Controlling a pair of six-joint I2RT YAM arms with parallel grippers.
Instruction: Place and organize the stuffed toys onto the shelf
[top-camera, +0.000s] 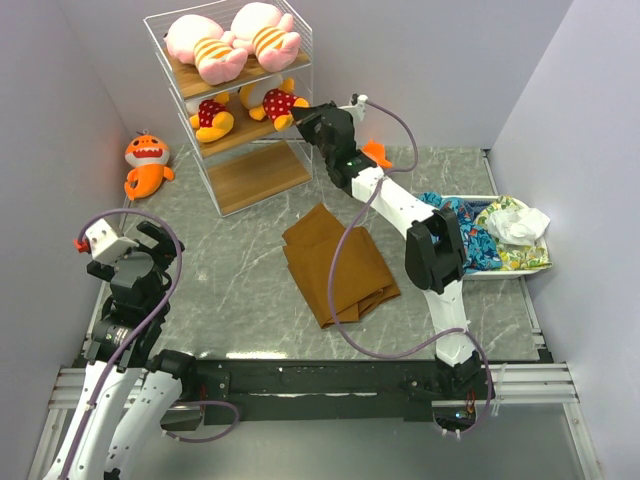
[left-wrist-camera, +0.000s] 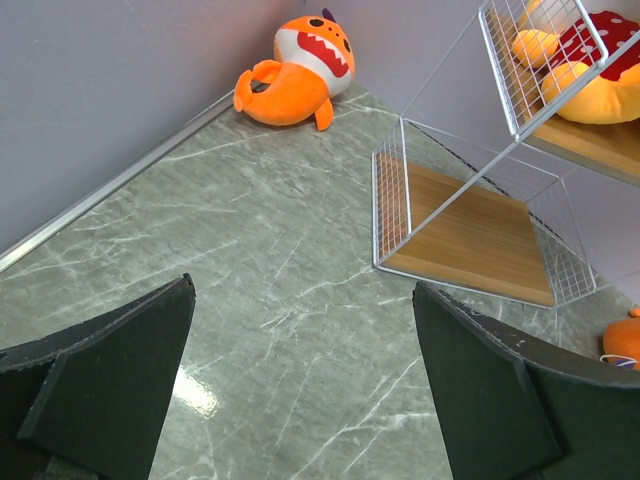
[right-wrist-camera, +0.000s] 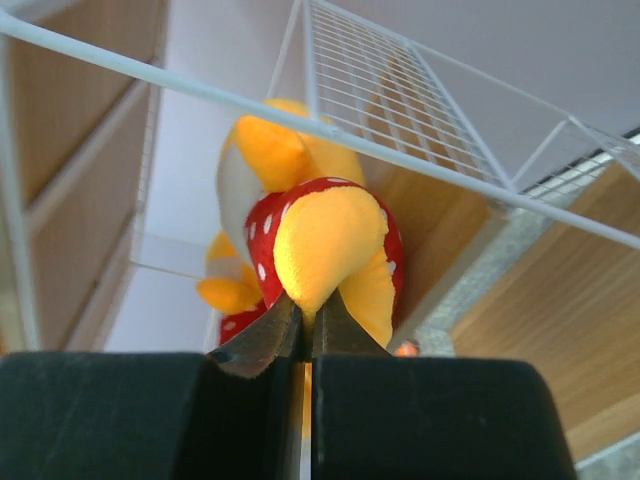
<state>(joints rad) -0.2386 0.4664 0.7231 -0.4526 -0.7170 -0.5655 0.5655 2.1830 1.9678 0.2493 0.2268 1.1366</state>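
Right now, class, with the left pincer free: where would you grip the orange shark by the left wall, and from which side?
Probably the narrow waist between head and curled tail of the shark, from above on its open near side: the wall backs it, and the shelf stands to its right. The left pincer is open.

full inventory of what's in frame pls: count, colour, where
shelf: 1, white wire with three wooden boards, back left of the table
pink striped plush: 2, pink with yellow stripes, top board
yellow polka-dot plush: 2, yellow in red dotted outfits, middle board
orange shark: 2, orange; one on the table left of the shelf, one mostly hidden behind the right arm
brown cloth: 1, brown, folded, table centre
patterned fabric pile: 1, multicoloured, in the tray
tray: 1, white, right edge
table: 1, grey marble
left claw: black, open, above bare table
right claw: black, pinching the right-hand yellow plush at the shelf
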